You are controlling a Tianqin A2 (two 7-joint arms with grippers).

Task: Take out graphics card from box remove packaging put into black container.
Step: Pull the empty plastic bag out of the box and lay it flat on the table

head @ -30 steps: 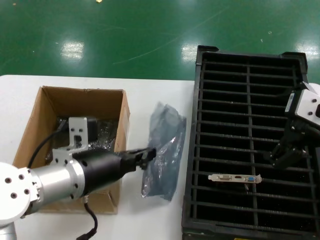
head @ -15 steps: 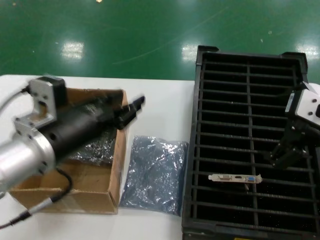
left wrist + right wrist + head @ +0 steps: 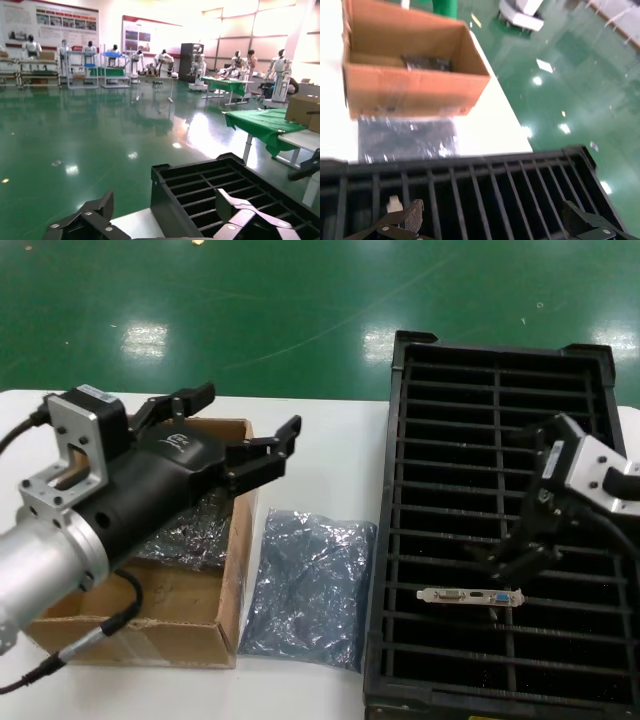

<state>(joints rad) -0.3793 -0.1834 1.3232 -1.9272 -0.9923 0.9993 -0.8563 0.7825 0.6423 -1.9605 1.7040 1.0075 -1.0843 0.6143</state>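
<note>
- Worktop (image 3: 320, 445): white, carries everything; green floor beyond its far edge.
- Container (image 3: 450, 370): black slotted tray at the worktop's right edge, two columns of slots; also seen in the left wrist view (image 3: 200, 185) and right wrist view (image 3: 485, 190).
- Box (image 3: 150, 625): brown cardboard, open-topped, on the left side of the worktop near the far edge; crinkly grey plastic visible inside.
- Bag (image 3: 310, 585): smoky-grey packaging, flat on the worktop btwn box and container, touching the box side.
- Left hand (image 3: 240, 430): raised over the box's far right corner, fingers spread apart, nothing in them.
- Right hand (image 3: 515, 555): over the container's right column, just above the card, fingers apart, empty.
- Card (image 3: 470, 595): stands in a slot in the container's front half, near the centre divider; silver bracket up, blue port showing.
</note>
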